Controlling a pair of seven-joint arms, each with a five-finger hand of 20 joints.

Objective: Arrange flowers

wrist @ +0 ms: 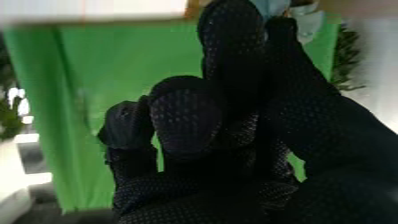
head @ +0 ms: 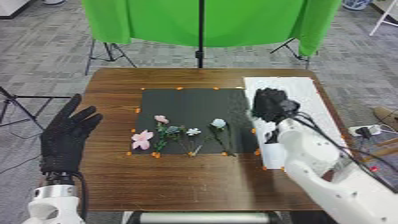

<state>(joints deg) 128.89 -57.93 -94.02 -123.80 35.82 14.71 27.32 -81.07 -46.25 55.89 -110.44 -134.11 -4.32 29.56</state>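
The table (head: 195, 185) bears a dark mat (head: 191, 105) — and, seemingly, white paper (head: 291, 86).

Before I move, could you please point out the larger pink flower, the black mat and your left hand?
Larger pink flower (head: 142, 139): head view, on its petals.
Black mat (head: 191, 104): head view, bare far part.
Left hand (head: 64, 141): head view, glove below the fingers.

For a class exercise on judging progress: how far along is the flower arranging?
Nothing looks clearly done. The right robot hand is over the white mat; whether it holds anything, I cannot tell. Probably left to arrange: the flowers lying on the black mat.
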